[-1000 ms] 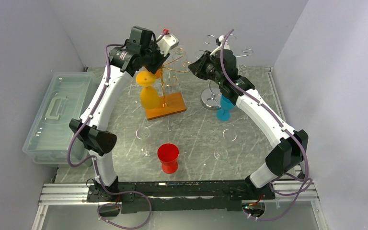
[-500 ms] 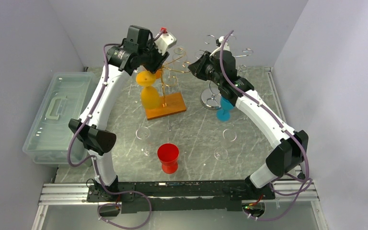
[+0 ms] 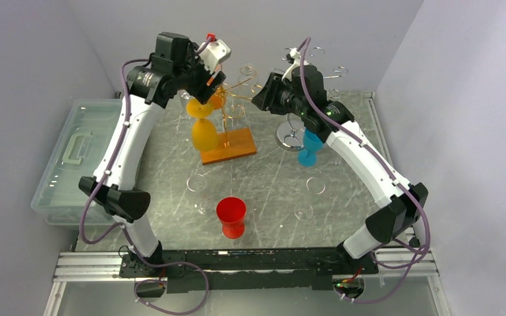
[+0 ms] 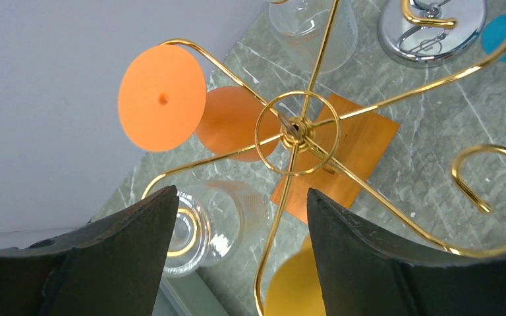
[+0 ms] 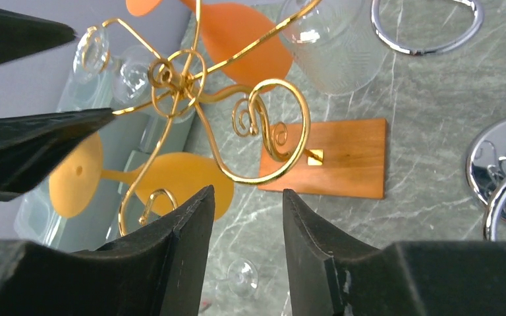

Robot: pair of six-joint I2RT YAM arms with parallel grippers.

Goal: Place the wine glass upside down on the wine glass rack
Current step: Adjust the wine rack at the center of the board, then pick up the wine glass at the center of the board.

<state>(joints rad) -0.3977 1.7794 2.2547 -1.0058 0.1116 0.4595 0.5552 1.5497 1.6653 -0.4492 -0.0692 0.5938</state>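
The gold wire wine glass rack (image 3: 234, 92) stands on a wooden base (image 3: 232, 146). A yellow wine glass (image 3: 203, 130) hangs upside down from one of its arms, foot on top (image 5: 76, 174), bowl below (image 5: 178, 178). An orange glass (image 4: 234, 122) and clear glasses (image 4: 217, 220) hang there too. My left gripper (image 3: 205, 82) hovers open above the rack (image 4: 296, 126), its gap (image 4: 240, 197) empty. My right gripper (image 3: 261, 99) is open beside the rack's right side, with nothing between its fingers (image 5: 247, 194). Neither touches the yellow glass.
A silver rack (image 3: 291, 137) stands right of the gold one, a blue glass (image 3: 309, 150) next to it. A red cup (image 3: 230, 216) and clear glasses (image 3: 197, 185) (image 3: 315, 185) stand nearer me. A lidded plastic bin (image 3: 79, 158) lies at the left edge.
Both grippers have opened. The left arm has pulled up and to the left, away from the yellow glass's foot. The right gripper has shifted slightly toward me. The yellow glass stays hanging.
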